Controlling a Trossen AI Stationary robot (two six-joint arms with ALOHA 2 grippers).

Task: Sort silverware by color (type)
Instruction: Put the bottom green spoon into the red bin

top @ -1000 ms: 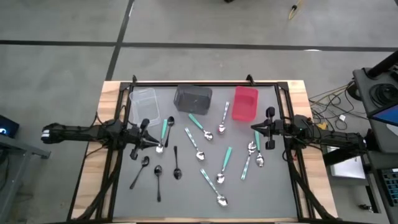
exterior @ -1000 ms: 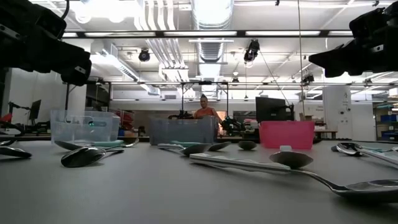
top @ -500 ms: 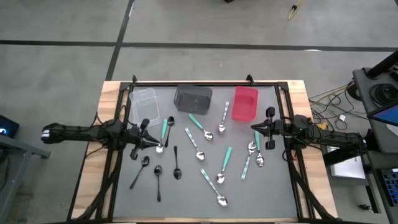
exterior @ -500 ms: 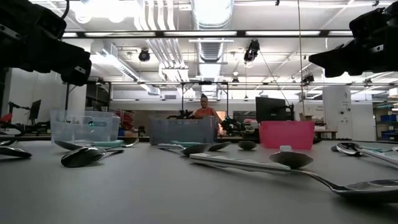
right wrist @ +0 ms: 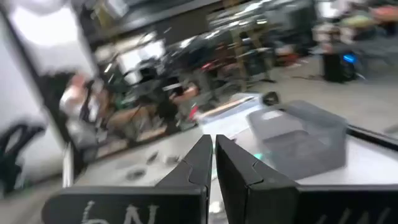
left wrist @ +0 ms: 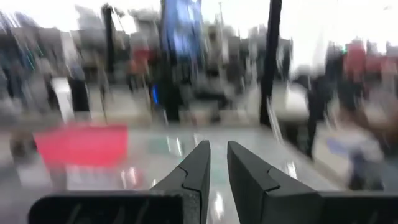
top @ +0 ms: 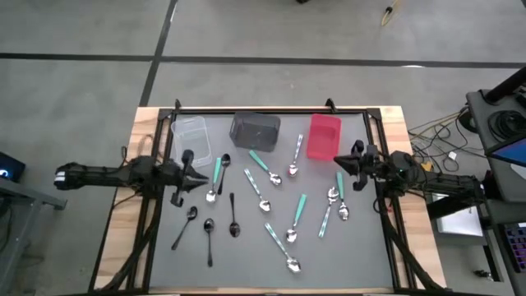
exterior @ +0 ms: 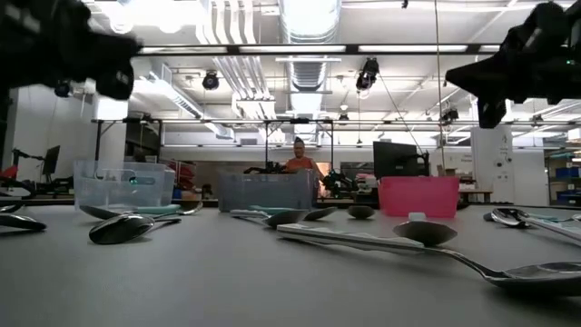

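Several spoons lie flat on the grey mat (top: 362,247). Black ones (top: 209,232) lie near the left. Teal-handled ones (top: 297,215) and ones with patterned teal-and-white handles (top: 283,252) are spread across the middle and right. My left gripper (top: 199,177) hovers at the mat's left, beside a teal-handled spoon (top: 215,177). Its fingers (left wrist: 202,165) stand close together with nothing between them. My right gripper (top: 336,161) hovers at the mat's right, just near the red bin (top: 324,136). Its fingers (right wrist: 200,155) are shut on nothing.
A clear bin (top: 191,136), a dark grey bin (top: 254,130) and the red bin stand in a row along the far edge. A black frame (top: 271,109) borders the mat. In the low view a person (exterior: 297,159) stands far off in the room.
Both arms have started moving. My left gripper rose a little. My right gripper shifted toward the right and far edges, turning its tip toward the red bin. No spoon has moved.
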